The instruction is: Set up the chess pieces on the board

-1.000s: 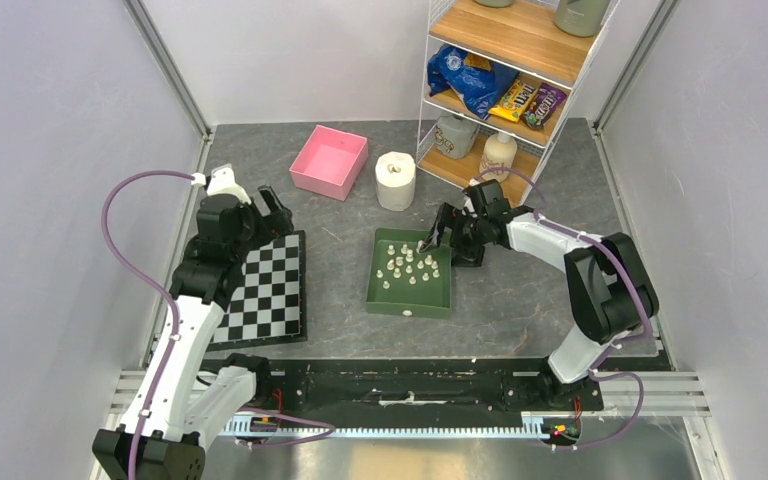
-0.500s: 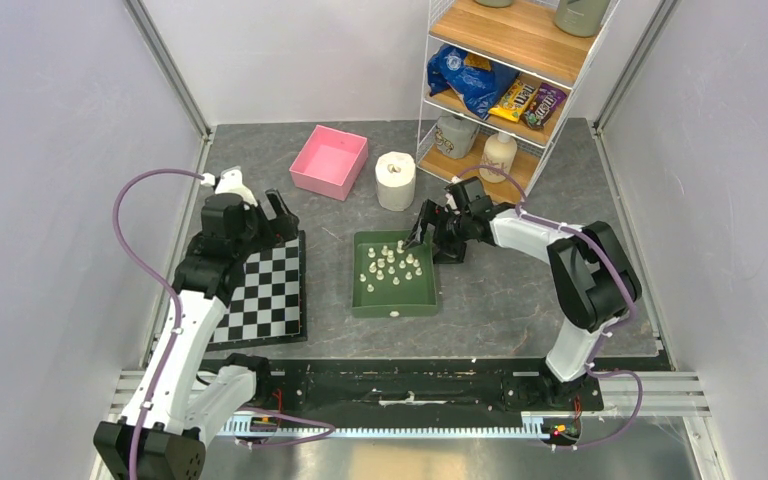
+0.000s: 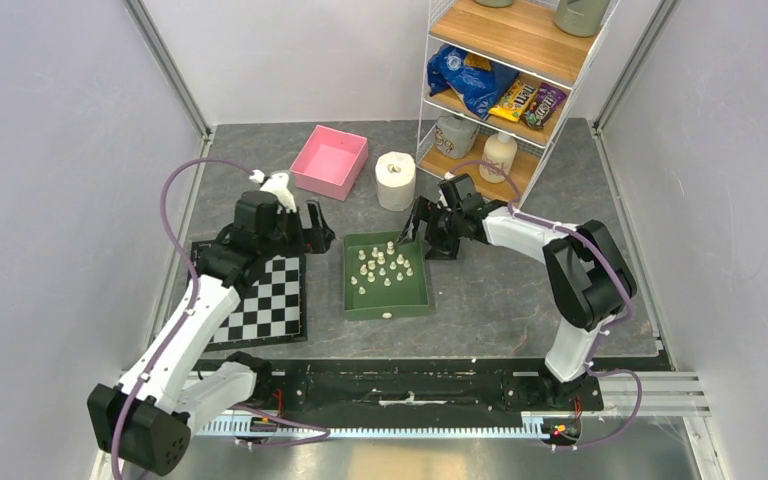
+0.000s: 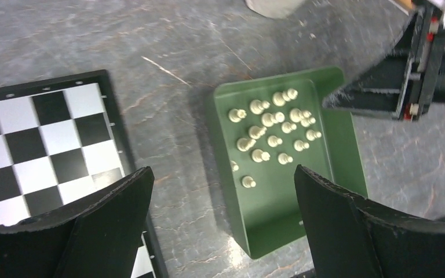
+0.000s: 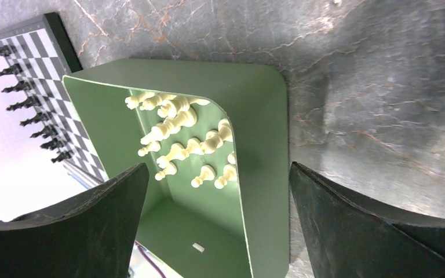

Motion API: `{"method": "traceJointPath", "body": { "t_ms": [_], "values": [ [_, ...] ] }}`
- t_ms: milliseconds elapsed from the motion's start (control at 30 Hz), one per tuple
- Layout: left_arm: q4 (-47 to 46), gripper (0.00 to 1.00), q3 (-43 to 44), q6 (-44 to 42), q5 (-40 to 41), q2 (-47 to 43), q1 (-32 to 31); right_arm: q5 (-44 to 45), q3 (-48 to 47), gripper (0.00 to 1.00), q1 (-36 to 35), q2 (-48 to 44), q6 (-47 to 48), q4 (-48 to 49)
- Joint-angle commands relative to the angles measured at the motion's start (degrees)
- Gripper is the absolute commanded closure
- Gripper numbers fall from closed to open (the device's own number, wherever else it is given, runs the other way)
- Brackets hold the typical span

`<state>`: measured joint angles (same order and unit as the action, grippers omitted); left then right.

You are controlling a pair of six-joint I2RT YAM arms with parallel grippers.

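From above, the board point(image 3: 260, 300) lies at the left of the desk point(image 3: 520, 300). The white chess pieces point(image 3: 385, 268) all stand in a green tray point(image 3: 388, 312) just beside it, none on a square yet. The left jaws hang over the gap between board and tray, likely ready to drop on a piece, while the right jaws reach the tray's far right corner. The left wrist view shows its own jaws fully apart and empty, framing the pieces point(image 4: 272, 133), tray point(image 4: 278, 226) and board point(image 4: 46, 145). One right jaw seems to touch the tray's rim, probably to steady or nudge it. In the right wrist view the jaws are also wide and grip nothing. The tray point(image 5: 261, 116) sits below them, and dark pieces point(image 5: 20, 87) line the board's point(image 5: 40, 52) far edge.
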<state>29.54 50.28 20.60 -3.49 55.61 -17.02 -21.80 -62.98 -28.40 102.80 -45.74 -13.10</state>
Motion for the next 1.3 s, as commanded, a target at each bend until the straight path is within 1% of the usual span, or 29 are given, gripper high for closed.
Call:
{"method": "traceJointPath", "body": {
  "t_ms": [0,133,167,267,400,500,633,800,933,1067,1133,1200,1267],
  "values": [
    [-2.56,0.02,3.51,-3.64,0.39,2.54,-5.49,8.03,-3.94,0.01,0.23,-5.03,4.01,-5.81],
    [-1.14,0.04,5.32,-5.13,3.15,5.54,-11.16,16.81,-3.23,0.01,1.65,-10.70,5.84,-11.77],
    [-0.86,0.04,5.67,-5.01,4.68,6.45,-12.33,19.85,-2.18,0.01,2.10,-12.56,5.40,-13.27],
    [-0.28,0.06,6.23,-4.23,4.95,8.57,-15.32,26.37,1.04,0.01,3.46,-17.04,3.79,-15.83],
    [0.24,0.11,7.42,-2.82,5.47,10.79,-19.04,29.17,4.55,0.01,5.67,-20.90,2.05,-18.61],
    [2.81,0.13,10.40,-3.16,5.71,13.78,-21.29,29.49,5.68,0.01,6.81,-21.06,1.99,-20.65],
    [6.08,0.14,13.56,-3.55,6.16,17.67,-23.94,28.93,5.34,0.01,7.46,-18.55,2.24,-24.48],
    [4.35,0.14,12.12,-2.58,7.29,18.60,-24.82,27.30,5.60,0.01,7.75,-16.53,2.03,-25.30],
    [4.34,0.14,13.21,-3.33,8.36,19.77,-24.82,26.94,4.68,0.01,7.97,-16.39,3.31,-25.56],
    [4.47,0.11,14.97,-2.13,10.07,18.89,-24.82,26.08,2.85,0.01,8.00,-18.10,4.16,-27.96],
    [6.19,0.09,17.58,-1.16,10.69,18.91,-24.82,24.11,1.48,0.01,8.82,-19.42,2.54,-31.26],
    [7.02,0.06,19.58,-0.61,10.93,18.77,-24.82,23.91,-0.33,0.01,8.94,-21.52,0.48,-34.41],
    [7.33,0.04,20.64,-0.90,11.00,19.37,-24.82,26.89,1.00,0.01,9.20,-23.67,-3.24,-34.18]
  ]
}}
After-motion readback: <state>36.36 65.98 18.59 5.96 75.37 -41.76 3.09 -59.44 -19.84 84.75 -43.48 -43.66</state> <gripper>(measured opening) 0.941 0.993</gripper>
